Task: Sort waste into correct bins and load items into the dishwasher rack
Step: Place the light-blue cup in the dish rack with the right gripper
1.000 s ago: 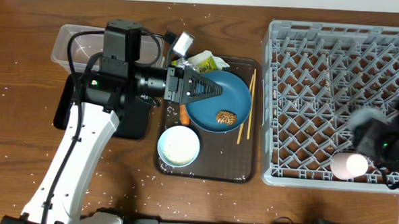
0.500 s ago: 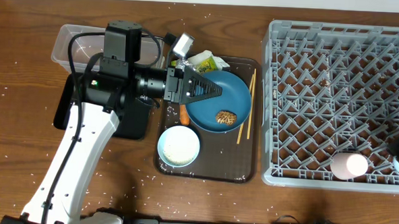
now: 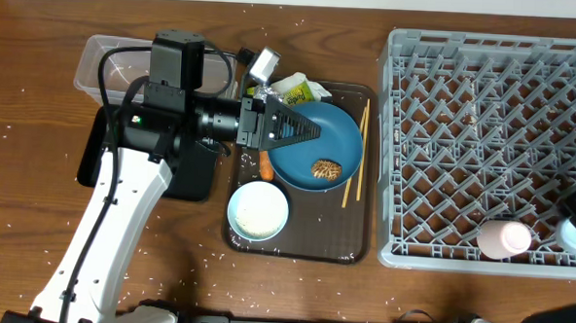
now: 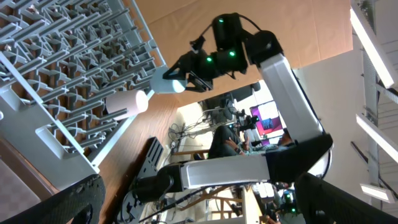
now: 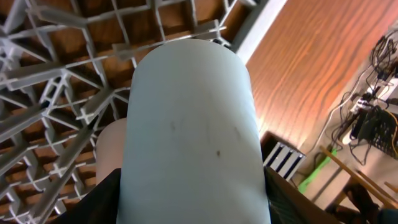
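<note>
A brown wooden desk [image 3: 39, 73] fills the overhead view, and a dark brown serving tray [image 3: 324, 236] lies flat on it near the middle. The left wrist view shows a tan cardboard panel [image 4: 180, 25] behind the desk, and beyond the desk's edge a lit screen [image 4: 268, 118] and tangled cables [image 4: 186, 132]. The right wrist view shows dark wires [image 5: 380, 50] and a blurred bright green bar [image 5: 314, 175] off the desk.

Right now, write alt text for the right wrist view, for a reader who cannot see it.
A light blue cup fills the frame, held by the right gripper, grey rack behind it. A pink cup peeks out at its left; brown table shows at right.
</note>
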`<state>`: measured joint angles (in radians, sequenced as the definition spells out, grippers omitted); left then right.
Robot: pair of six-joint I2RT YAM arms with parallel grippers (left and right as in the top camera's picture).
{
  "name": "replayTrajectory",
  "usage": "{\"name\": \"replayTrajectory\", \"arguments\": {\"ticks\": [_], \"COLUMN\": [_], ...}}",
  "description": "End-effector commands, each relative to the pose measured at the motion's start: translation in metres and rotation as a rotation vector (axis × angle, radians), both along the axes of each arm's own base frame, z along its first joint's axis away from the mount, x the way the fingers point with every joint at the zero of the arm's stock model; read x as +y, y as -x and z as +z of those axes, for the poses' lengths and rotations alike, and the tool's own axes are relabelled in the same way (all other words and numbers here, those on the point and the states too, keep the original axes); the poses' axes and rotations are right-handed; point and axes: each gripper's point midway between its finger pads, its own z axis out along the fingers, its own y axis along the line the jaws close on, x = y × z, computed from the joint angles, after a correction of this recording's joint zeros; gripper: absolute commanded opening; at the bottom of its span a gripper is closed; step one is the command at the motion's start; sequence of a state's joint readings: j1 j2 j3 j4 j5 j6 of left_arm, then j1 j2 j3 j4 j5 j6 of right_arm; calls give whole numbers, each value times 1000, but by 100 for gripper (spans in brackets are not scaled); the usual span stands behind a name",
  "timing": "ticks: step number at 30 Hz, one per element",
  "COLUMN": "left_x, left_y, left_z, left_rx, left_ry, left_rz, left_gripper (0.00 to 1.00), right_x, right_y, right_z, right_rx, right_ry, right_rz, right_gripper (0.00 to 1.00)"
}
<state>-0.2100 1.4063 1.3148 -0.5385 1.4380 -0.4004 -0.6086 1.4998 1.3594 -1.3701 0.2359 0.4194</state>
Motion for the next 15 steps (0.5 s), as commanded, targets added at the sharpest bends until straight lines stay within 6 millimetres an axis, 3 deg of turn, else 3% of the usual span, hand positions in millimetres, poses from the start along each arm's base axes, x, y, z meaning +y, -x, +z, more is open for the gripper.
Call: {"name": "replayTrajectory", "arguments": {"ticks": [1,9,10,12,15], "left_x": [1,1,1,1,1], "left_y": [2,2,2,2,2], "left_z": [3,3,3,3,3], "left_rx": [-2,-2,-2,-1,-1], "left_ry": [12,12,12,12,12], "left_rz": [-9,-9,-9,-10,-10], "left_gripper": [98,98,98,98,98], "right_x": [-2,-5,-5,-5,-4], "right_y": [-1,-5,-5,-5,-7], "right_z": [-10,-42,-45,-49,-49], "right_rx": [33,121,130,144,132], "right_ry": [-33,-90,-96,-107,-111], "right_rz": [3,2,2,1,-6], "right_gripper": [34,38,44,74,89]}}
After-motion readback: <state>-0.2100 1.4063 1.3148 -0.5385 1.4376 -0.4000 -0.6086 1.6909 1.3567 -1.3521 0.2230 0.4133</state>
